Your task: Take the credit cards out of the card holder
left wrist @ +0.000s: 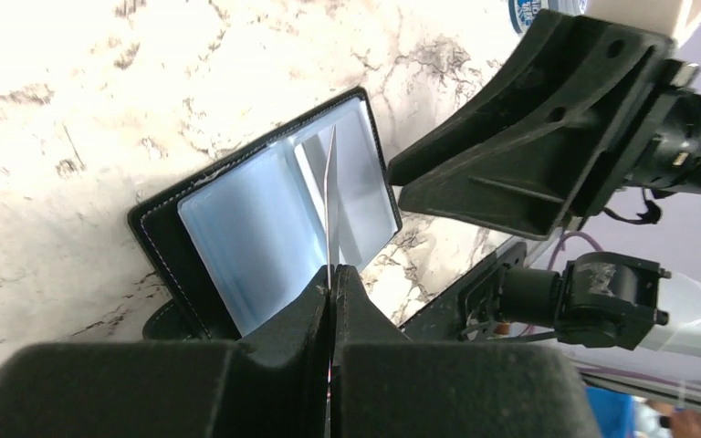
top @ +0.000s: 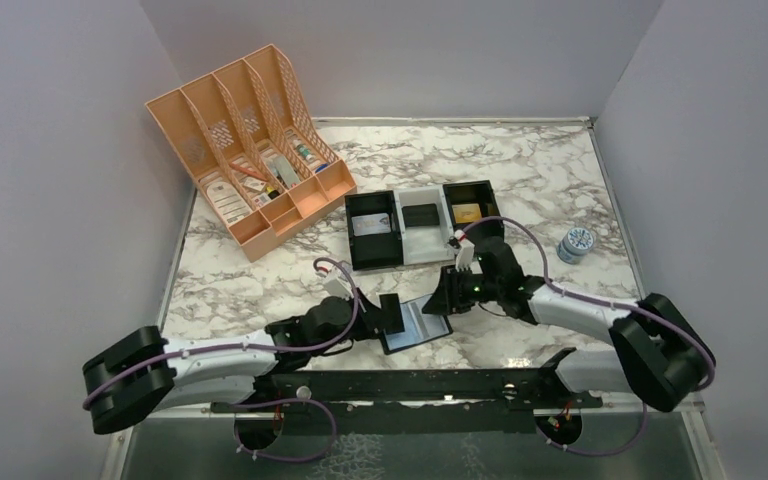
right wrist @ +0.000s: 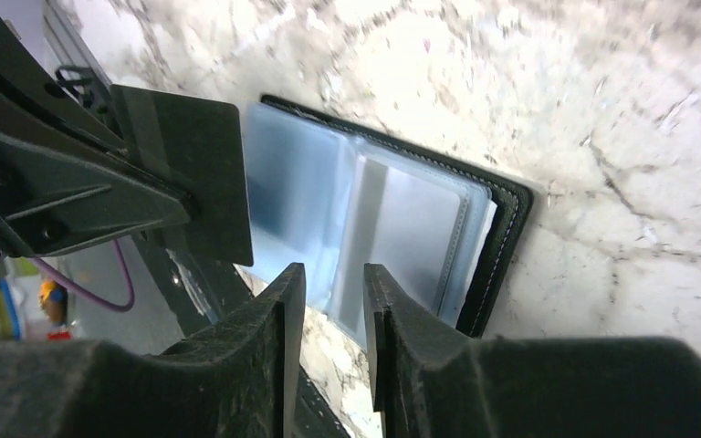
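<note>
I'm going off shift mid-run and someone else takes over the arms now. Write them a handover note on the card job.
Left gripper: shut on a dark card, out of the sleeves, held on edge above the card holder.
Right gripper: jaws apart, nothing between them, at the holder's edge; contact unclear.
Card holder: lying open on the table between the arms.
Done: one card out. The tray behind shows card-like items in its compartments.
Left: set this card down and check the sleeves. They look empty, but I cannot be sure.

Bright light overexposes the marble table (left wrist: 55,55) in soft wrist views.
</note>
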`<action>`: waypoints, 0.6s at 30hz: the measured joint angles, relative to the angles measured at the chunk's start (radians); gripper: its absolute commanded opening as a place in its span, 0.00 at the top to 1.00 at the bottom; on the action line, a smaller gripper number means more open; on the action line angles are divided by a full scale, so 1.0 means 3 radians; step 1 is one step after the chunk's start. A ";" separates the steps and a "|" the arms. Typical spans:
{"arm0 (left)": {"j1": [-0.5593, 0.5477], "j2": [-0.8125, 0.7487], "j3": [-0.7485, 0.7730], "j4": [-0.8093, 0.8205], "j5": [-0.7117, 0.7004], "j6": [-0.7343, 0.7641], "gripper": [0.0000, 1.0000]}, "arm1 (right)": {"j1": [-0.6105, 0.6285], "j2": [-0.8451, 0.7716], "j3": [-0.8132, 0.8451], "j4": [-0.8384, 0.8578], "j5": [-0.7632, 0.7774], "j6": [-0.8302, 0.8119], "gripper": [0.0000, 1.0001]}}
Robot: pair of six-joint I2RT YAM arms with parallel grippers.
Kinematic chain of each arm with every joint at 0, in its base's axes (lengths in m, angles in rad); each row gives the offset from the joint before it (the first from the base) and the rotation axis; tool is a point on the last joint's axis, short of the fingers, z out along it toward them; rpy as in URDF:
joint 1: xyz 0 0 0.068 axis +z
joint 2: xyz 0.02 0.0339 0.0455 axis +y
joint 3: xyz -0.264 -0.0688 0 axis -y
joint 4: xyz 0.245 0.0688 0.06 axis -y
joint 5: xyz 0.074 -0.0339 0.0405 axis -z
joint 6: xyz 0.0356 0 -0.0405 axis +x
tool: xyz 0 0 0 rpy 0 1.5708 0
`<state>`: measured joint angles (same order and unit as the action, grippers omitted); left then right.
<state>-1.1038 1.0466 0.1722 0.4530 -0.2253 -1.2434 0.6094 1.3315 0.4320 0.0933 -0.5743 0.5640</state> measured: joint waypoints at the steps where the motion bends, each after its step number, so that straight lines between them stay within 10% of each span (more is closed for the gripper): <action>1: 0.0000 -0.0125 0.0067 -0.0215 -0.0034 0.0060 1.00 | 0.0000 -0.0131 -0.0013 -0.0009 0.0060 0.0010 0.65; 10: 0.0014 -0.0905 0.0334 -0.1217 -0.0168 0.0637 1.00 | 0.0000 -0.0849 -0.0165 0.0015 0.0534 0.0172 0.35; 18: 0.0572 -0.0693 0.0276 -0.0799 0.0472 0.0903 1.00 | -0.0076 -0.1246 -0.0390 0.0100 0.0959 0.0337 0.27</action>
<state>-0.9321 0.8387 0.2550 0.2134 -0.0837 -0.9726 0.5865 0.9577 0.3149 0.1234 -0.2867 0.6651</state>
